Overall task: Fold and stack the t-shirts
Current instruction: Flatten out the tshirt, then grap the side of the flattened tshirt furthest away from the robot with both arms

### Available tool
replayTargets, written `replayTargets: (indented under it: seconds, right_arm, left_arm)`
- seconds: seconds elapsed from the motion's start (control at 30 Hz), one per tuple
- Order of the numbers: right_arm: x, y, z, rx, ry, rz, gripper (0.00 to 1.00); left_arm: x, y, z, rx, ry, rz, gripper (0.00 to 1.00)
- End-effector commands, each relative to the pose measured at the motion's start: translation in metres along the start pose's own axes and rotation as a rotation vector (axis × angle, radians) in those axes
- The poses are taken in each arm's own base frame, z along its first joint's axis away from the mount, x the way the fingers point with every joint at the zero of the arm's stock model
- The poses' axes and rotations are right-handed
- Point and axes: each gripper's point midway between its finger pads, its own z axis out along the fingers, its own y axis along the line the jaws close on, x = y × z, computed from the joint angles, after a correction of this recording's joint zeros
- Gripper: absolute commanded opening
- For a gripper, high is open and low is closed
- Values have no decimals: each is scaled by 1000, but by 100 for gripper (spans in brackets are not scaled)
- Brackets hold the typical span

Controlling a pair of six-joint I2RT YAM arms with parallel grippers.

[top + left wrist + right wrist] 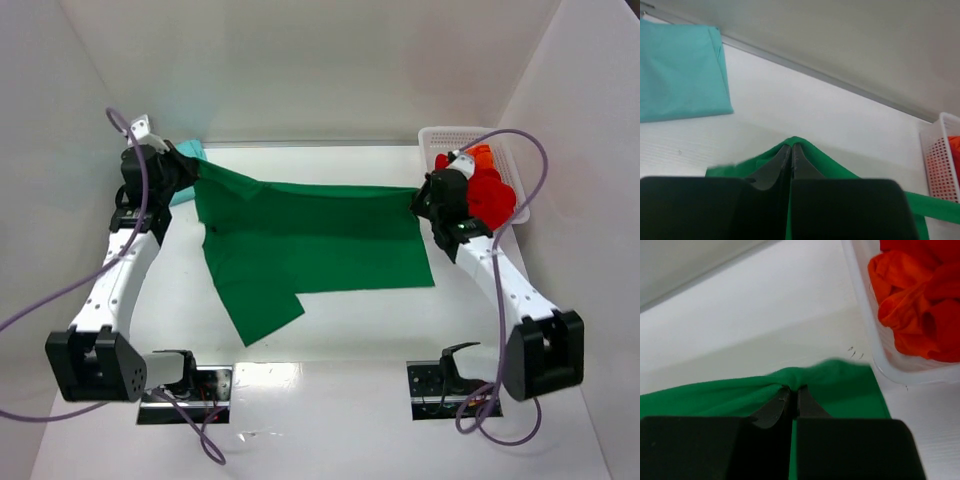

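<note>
Left end effector [791, 148] is clamped on the far-left corner of the dark green t-shirt [310, 240], right end effector [792, 389] on its far-right corner. The far edge is stretched between them; the rest lies spread on the table [340, 335]. Pale teal t-shirt [680, 75] lies flat at far left, near the left grip. Red t-shirts [920, 300] are bunched in the white basket [863, 315], far right.

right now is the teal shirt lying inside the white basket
No, the teal shirt lies flat on the table at the left; the basket at the right holds red shirts.
</note>
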Motion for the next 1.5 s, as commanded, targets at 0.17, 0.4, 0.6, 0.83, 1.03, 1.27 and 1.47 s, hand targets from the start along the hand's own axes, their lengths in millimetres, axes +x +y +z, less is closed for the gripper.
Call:
replayTargets:
  seconds: [0.17,0.4,0.6,0.83,1.03,1.27,1.47]
  right_arm:
    - [18,4,81,39,11,26,0]
    - [2,17,139,84,-4,-29,0]
    - [-15,21,194,123,-14,-55,0]
    - [-22,5,240,174,-8,-73,0]
    - [-28,-5,259,199,-16,-102,0]
    - [-23,-8,271,185,16,-143,0]
    - [-26,-5,262,171,23,-143,0]
  left_arm:
    - [15,25,75,-54,-15,31,0]
    - [22,27,141,-45,14,30,0]
    - [16,27,191,-29,17,37,0]
    - [20,31,230,-11,41,45,0]
    - [26,33,248,2,63,62,0]
    - [32,36,250,-6,81,80,0]
    - [31,31,242,10,94,74,0]
